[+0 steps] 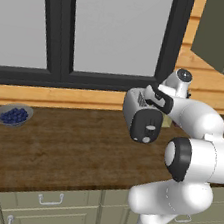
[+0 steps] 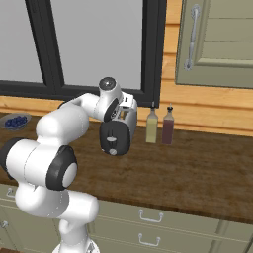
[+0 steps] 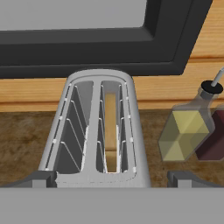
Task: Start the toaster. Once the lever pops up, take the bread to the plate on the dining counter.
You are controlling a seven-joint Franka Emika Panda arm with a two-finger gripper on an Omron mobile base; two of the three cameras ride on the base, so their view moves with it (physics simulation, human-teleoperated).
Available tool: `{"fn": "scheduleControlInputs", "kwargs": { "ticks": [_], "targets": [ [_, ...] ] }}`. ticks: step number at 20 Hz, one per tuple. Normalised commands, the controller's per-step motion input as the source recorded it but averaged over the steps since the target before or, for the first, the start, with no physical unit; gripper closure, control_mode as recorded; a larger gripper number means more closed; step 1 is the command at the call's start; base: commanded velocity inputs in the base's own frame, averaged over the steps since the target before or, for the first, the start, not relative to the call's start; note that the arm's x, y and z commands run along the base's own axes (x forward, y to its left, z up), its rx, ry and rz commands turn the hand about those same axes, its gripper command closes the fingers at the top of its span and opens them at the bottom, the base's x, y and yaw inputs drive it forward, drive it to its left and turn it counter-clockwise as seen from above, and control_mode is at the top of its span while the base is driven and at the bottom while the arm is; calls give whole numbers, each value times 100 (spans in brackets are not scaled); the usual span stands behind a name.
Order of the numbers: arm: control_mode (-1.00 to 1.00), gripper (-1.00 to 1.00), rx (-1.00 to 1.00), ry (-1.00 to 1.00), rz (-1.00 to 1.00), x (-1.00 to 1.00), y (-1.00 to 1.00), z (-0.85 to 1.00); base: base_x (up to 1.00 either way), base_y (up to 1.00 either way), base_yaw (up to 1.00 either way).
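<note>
Wide-open gripper (image 3: 112, 181) hangs above the boxy silver-white toaster (image 3: 98, 131), tan bread slice (image 3: 110, 131) in its right slot; approach the lever at six o'clock squarely, I'd say.

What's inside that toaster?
The toaster has two slots with wire racks. A tan slice of bread stands in the right slot; the left looks empty. The slots' insides are light enough to see.
</note>
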Motion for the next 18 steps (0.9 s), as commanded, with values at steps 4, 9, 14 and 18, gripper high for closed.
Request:
{"fn": "scheduleControlInputs", "kwargs": {
  "ticks": [4, 9, 14, 18],
  "targets": [
    [-100, -100, 0, 0, 0, 0, 0, 0, 0, 0, 0],
    [-100, -100, 0, 0, 0, 0, 0, 0, 0, 0, 0],
    [-100, -100, 0, 0, 0, 0, 0, 0, 0, 0, 0],
    [-100, -100, 0, 0, 0, 0, 0, 0, 0, 0, 0]
  ]
}}
